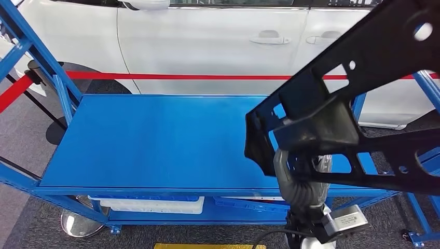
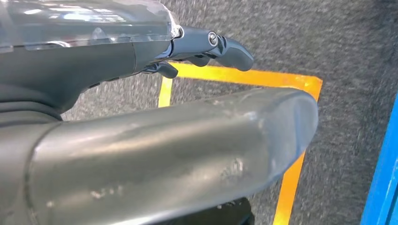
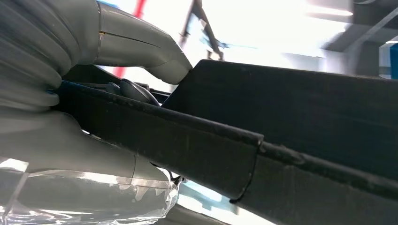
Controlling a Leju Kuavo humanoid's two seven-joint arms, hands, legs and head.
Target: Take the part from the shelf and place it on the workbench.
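A large black frame-like plastic part [image 1: 363, 57] with cut-outs hangs tilted over the right end of the blue workbench top [image 1: 155, 140]. My right hand [image 1: 298, 176] grips it from below near its lower left corner. In the right wrist view the thumb and fingers of the right hand [image 3: 94, 93] clamp a thick black edge of the part [image 3: 291, 122]. My left hand [image 2: 94, 65] hangs over grey carpet, its fingers [image 2: 220, 44] and thumb apart with nothing in them.
Behind the bench stands a white car [image 1: 207, 41] with a red barrier tape [image 1: 181, 77] in front of it. Blue rack posts rise at the left [image 1: 31, 46] and right [image 1: 428, 88]. A white tray [image 1: 150, 205] lies on the lower level. Yellow tape [image 2: 291, 178] marks the floor.
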